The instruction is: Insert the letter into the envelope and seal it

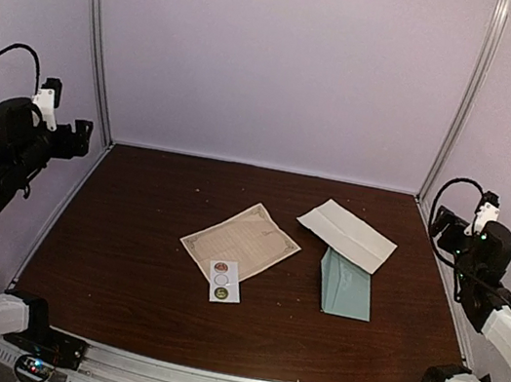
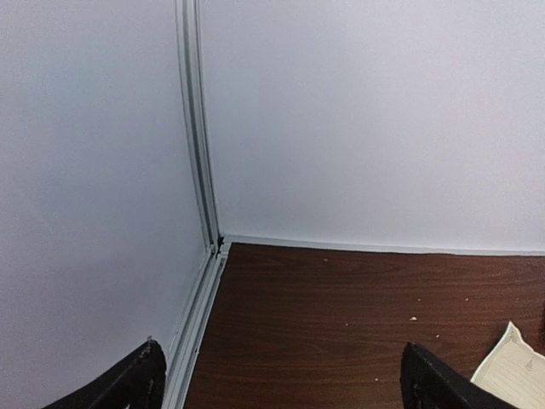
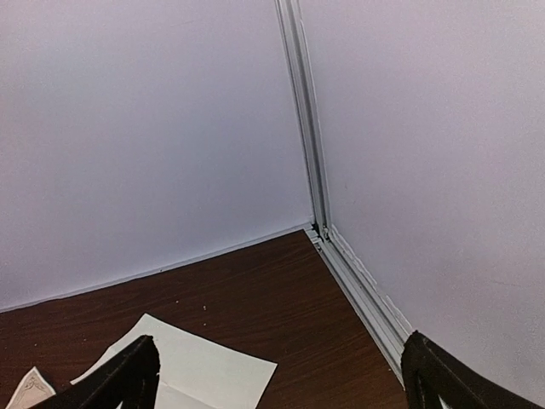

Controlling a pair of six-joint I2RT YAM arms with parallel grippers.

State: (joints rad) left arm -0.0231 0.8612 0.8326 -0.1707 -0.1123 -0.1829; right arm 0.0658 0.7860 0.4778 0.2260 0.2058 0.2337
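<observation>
The pale teal envelope (image 1: pixel 346 284) lies flat at the right of the brown table (image 1: pixel 125 257). A white folded sheet (image 1: pixel 347 234) lies just behind it and overlaps its far end. A cream letter sheet with a printed border (image 1: pixel 241 241) lies at the table's middle. My left gripper (image 1: pixel 79 138) is raised high at the left wall, open and empty. My right gripper (image 1: pixel 442 222) is raised at the right wall, open and empty. In the left wrist view the gripper (image 2: pixel 281 362) faces the back left corner. In the right wrist view the gripper (image 3: pixel 279 354) faces the back right corner.
A small white sticker strip (image 1: pixel 225 282) with round stickers lies at the cream sheet's near corner. Pale walls with metal corner posts (image 1: pixel 100 35) enclose the table. A corner of the cream sheet (image 2: pixel 515 371) shows in the left wrist view.
</observation>
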